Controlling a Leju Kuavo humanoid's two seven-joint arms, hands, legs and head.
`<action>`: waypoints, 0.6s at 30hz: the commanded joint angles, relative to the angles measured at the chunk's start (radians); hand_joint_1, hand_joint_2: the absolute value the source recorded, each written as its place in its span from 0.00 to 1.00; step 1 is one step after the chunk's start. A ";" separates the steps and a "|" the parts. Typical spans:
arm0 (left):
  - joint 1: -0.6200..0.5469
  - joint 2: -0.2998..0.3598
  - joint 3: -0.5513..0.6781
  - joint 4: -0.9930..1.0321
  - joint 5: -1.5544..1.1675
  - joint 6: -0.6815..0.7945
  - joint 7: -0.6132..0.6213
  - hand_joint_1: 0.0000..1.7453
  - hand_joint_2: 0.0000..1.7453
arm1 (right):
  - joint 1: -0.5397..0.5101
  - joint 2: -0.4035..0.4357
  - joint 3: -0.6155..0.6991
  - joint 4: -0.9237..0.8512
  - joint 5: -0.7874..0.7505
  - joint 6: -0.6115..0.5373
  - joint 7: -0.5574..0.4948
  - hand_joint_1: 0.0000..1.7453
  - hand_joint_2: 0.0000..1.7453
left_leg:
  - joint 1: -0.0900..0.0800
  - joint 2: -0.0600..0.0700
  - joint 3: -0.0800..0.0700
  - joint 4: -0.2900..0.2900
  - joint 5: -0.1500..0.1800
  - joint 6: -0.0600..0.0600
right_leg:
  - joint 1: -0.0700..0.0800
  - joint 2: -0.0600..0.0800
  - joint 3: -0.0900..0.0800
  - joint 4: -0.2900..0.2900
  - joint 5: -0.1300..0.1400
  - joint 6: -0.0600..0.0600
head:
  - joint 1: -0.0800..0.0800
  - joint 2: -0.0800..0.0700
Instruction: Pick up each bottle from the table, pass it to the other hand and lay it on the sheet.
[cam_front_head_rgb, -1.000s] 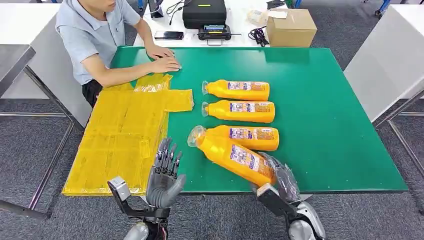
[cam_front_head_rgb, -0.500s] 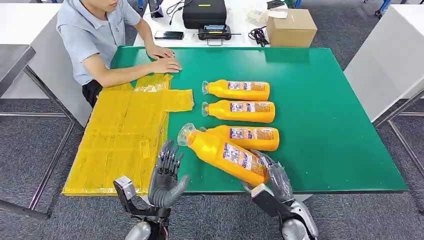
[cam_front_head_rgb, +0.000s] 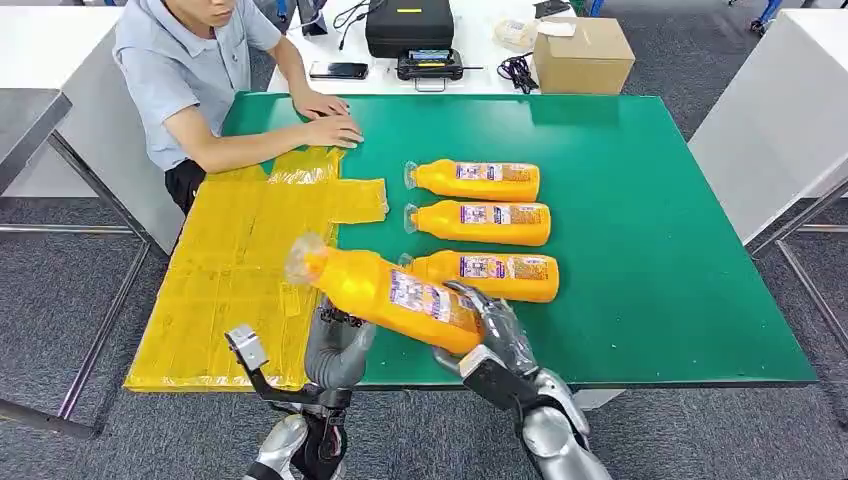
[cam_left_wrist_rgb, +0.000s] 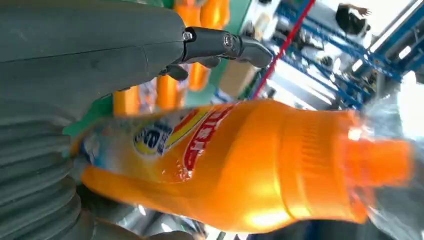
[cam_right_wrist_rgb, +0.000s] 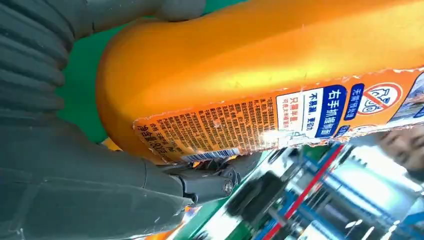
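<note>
— Orange bottle (cam_front_head_rgb: 385, 293) in the head view: where is it?
— Lifted off the green table (cam_front_head_rgb: 660, 250), tilted, cap end left over the yellow sheet; the right hand (cam_front_head_rgb: 490, 335) grasps its base end; the left hand (cam_front_head_rgb: 335, 345) sits under its middle, whether the fingers clasp it I cannot tell.
— And the rest?
— Three bottles (cam_front_head_rgb: 478, 222) lie in a row further back, caps left; the yellow sheet (cam_front_head_rgb: 240, 270) covers the left side; a person (cam_front_head_rgb: 200, 70) rests both hands at the far-left corner.
— Left wrist view?
— The bottle (cam_left_wrist_rgb: 240, 165) crosses close by the left hand (cam_left_wrist_rgb: 90, 65); one finger (cam_left_wrist_rgb: 225, 44) stretches beyond it, not pressing.
— Right wrist view?
— The right hand (cam_right_wrist_rgb: 65, 150) wraps the bottle's (cam_right_wrist_rgb: 260, 65) base, label facing the camera.
</note>
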 joint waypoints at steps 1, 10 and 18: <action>-0.048 0.011 0.015 0.085 0.032 -0.040 0.002 0.00 1.00 | -0.091 0.017 0.079 0.164 -0.035 0.023 -0.013 0.94 1.00 | 0.001 0.002 0.003 -0.001 -0.001 -0.001 | 0.001 0.001 0.003 -0.001 0.000 -0.002 | 0.000 0.000; -0.023 0.030 -0.017 -0.012 0.055 -0.114 -0.017 0.00 1.00 | -0.107 0.024 0.077 0.255 -0.062 0.039 -0.036 0.92 1.00 | 0.002 0.002 0.004 0.000 -0.002 -0.002 | 0.002 0.002 0.004 -0.001 -0.001 -0.003 | 0.000 0.000; -0.038 0.033 -0.022 -0.020 -0.030 -0.039 -0.065 0.00 1.00 | -0.112 0.026 0.099 0.265 -0.064 0.062 -0.044 0.75 1.00 | 0.002 0.002 0.004 0.000 -0.002 -0.002 | 0.002 0.001 0.004 -0.001 -0.001 -0.003 | 0.000 0.000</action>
